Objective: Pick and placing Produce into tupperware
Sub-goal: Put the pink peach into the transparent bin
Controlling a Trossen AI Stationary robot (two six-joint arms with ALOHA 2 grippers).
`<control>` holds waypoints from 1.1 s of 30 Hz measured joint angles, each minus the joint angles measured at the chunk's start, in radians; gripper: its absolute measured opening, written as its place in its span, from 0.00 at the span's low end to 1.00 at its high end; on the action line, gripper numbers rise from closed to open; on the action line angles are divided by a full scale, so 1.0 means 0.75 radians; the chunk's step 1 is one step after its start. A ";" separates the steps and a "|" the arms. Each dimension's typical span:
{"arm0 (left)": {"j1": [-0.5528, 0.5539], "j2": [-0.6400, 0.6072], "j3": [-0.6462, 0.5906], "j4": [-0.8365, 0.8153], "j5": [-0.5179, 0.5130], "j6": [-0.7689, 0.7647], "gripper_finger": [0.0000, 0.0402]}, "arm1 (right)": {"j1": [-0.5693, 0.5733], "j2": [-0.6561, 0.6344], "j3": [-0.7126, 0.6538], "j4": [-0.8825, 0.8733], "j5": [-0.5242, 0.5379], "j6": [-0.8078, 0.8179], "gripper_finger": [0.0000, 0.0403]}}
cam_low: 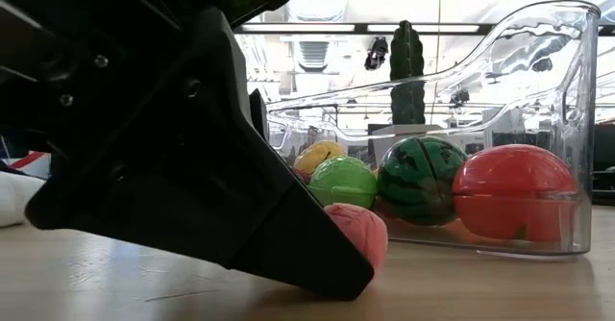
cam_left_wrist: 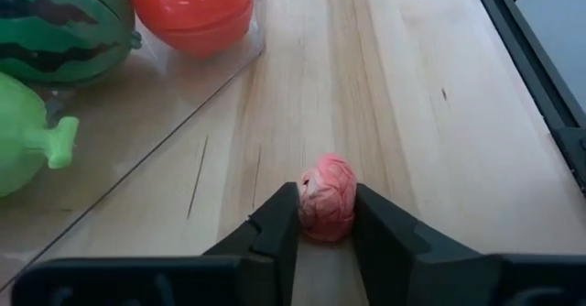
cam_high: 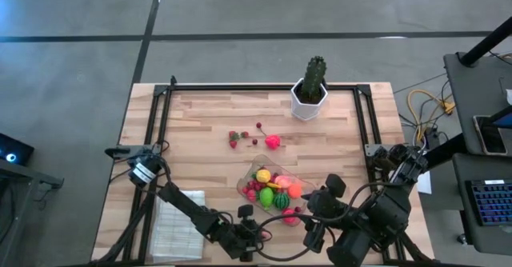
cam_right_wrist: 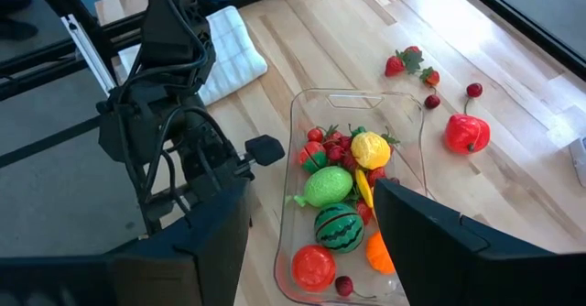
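1. Fingers (cam_left_wrist: pixel 279 228) of the left gripper (cam_left_wrist: pixel 327 222) are closed on a small pink wrinkled fruit (cam_left_wrist: pixel 327 196), which rests on the wooden desk (cam_high: pixel 208 131); one finger presses each side of it.
2. That gripper (cam_high: pixel 254 232) sits near the front edge of the desk, just in front of the clear plastic container (cam_high: pixel 242 185).
3. From desk height, the dark finger (cam_low: pixel 288 234) slopes down to the wood, with the pink fruit (cam_low: pixel 360 233) at its tip, just outside the container's wall (cam_low: pixel 567 119).
4. Inside the container lie a striped green melon ball (cam_right_wrist: pixel 338 226), a red-orange ball (cam_right_wrist: pixel 313 266), a light green piece (cam_right_wrist: pixel 329 185), a yellow piece (cam_right_wrist: pixel 370 148), an orange piece (cam_right_wrist: pixel 380 254) and a cluster of small red berries (cam_right_wrist: pixel 331 145).
5. The container stands front of centre on the desk, a little toward the right edge.
6. More fruit lies loose on the wood behind it, toward the middle: a red-pink pepper (cam_right_wrist: pixel 467 133), a cherry (cam_right_wrist: pixel 473 91) and a few strawberries (cam_right_wrist: pixel 409 61).
7. The right gripper (cam_high: pixel 320 219) hangs at the container's front right corner; its fingers (cam_right_wrist: pixel 449 251) stand partly apart and hold nothing.
8. A cactus in a white pot (cam_high: pixel 310 91) stands near the back edge, right of centre.
9. A folded white ribbed cloth (cam_high: pixel 178 221) lies near the front left corner.
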 joint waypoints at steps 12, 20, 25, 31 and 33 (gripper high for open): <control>-0.003 -0.176 0.010 -0.179 -0.036 0.161 0.17 | -0.001 0.000 0.000 0.000 0.000 -0.035 0.56; 0.024 -0.420 0.009 -0.315 -0.230 0.536 0.16 | -0.001 -0.007 0.000 0.001 0.012 -0.047 0.56; 0.195 -0.459 0.001 -0.324 -0.141 0.561 0.16 | -0.003 -0.009 0.000 0.000 0.038 -0.048 0.56; 0.367 -0.411 -0.002 -0.336 0.060 0.426 0.21 | -0.003 -0.054 -0.001 0.000 0.049 -0.005 0.56; 0.397 -0.410 -0.002 -0.335 0.061 0.310 0.26 | -0.003 -0.072 -0.001 0.000 0.049 0.014 0.56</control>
